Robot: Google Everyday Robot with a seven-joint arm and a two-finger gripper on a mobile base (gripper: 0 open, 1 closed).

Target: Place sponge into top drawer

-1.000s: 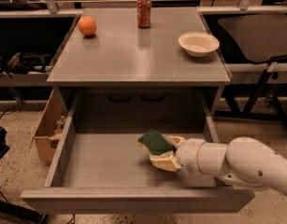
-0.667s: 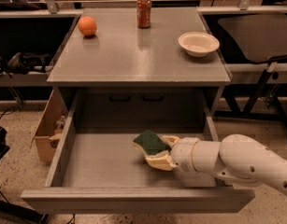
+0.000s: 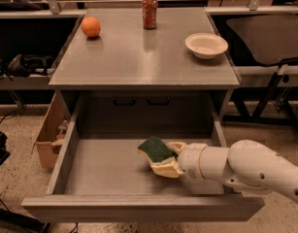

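- In the camera view, we saw the gripper [image 3: 169,159] inside the open top drawer [image 3: 139,208], right of centre. The arm [image 3: 250,169] reached in from the near right, over the front panel.
- Its pale fingers [image 3: 164,169] were opening around the sponge [image 3: 155,148], one showing below the foam and one along its right edge. The green face was up and tilted toward the left.
- The sponge hung low over the drawer floor. We could not tell whether its lower edge touched the floor.
- We judged this to be the release step, since the sponge was already well within the walls and clear of the front and right sides.
- To do it well, we would lower it until the foam rested flat, then finish opening the fingers gently so it did not flip or cling.
- We would then lift the wrist straight up and back, keeping the arm off the front panel.
- The orange fruit [image 3: 91,26], can [image 3: 149,5] and bowl [image 3: 206,45] sat on the cabinet top [image 3: 139,62], far from the work and out of the way.
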